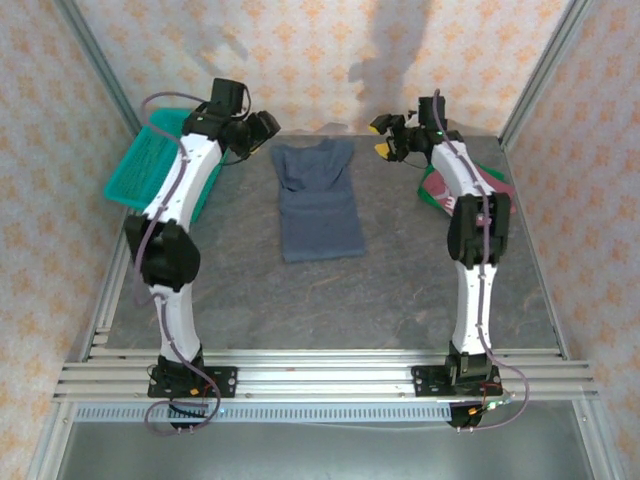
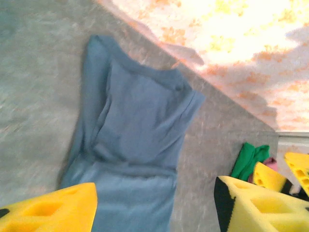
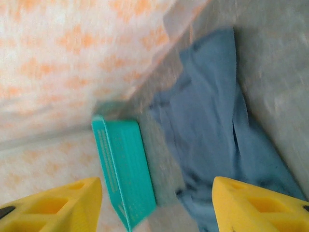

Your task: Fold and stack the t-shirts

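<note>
A slate-blue t-shirt (image 1: 318, 205) lies flat in the middle of the table, sleeves folded in, collar toward the back wall. My left gripper (image 1: 266, 132) hovers open just off its far left corner, with nothing between the fingers. My right gripper (image 1: 383, 139) hovers open off the far right corner, also holding nothing. In the left wrist view the blue shirt (image 2: 135, 130) spreads above my open gripper (image 2: 154, 212). The right wrist view has the same shirt (image 3: 217, 130) beyond my open gripper (image 3: 157, 208). A dark red shirt (image 1: 437, 188) and a green one (image 1: 497, 180) lie bunched at the right, partly hidden by the right arm.
A teal mesh basket (image 1: 150, 160) stands at the back left, partly under the left arm, and also appears as the teal basket (image 3: 125, 164) in the right wrist view. A patch of green cloth (image 2: 248, 159) sits by the far wall. Bare grey tabletop (image 1: 330, 300) stretches in front of the blue shirt.
</note>
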